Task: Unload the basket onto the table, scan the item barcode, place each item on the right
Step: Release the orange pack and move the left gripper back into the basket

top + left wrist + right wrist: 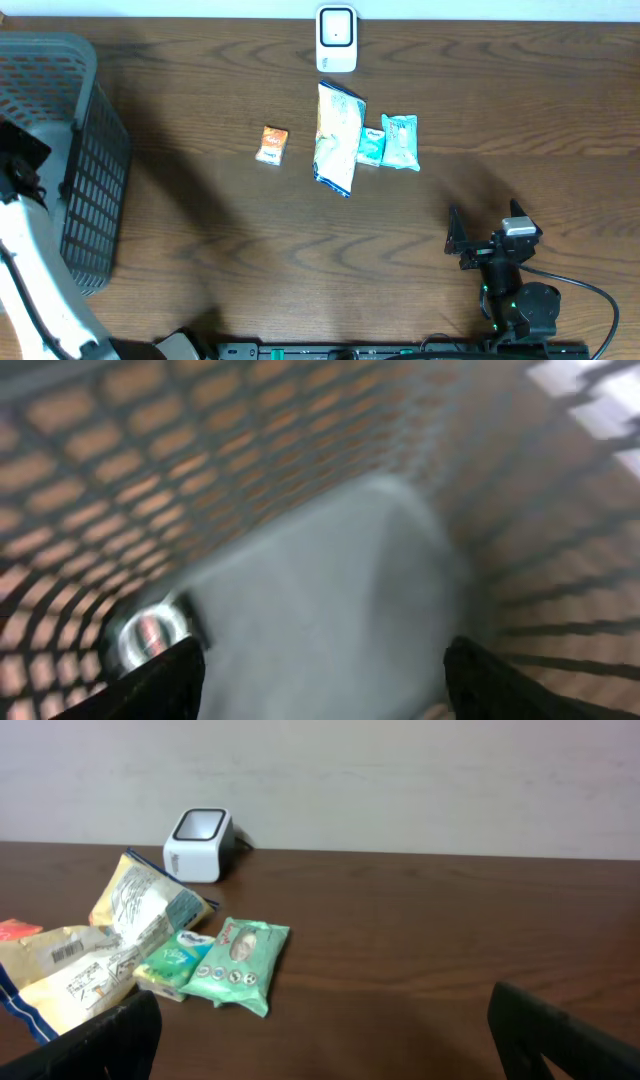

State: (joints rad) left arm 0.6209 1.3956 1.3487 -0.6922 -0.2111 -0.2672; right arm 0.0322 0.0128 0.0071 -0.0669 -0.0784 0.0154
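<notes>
Overhead, I see an orange pack (271, 144), a yellow bag (337, 137), a small blue-green pack (371, 146) and a green pack (400, 142) lying mid-table (200, 230), just near of the scanner (336, 40) at the far edge. None is held, so I think scanning is left for all four. My left hand (325, 660) is at the basket (60, 150) on the left, wide and holding nothing. My right hand (322, 1010) sits near me, wide and empty too, with lots of bare table ahead.
</notes>
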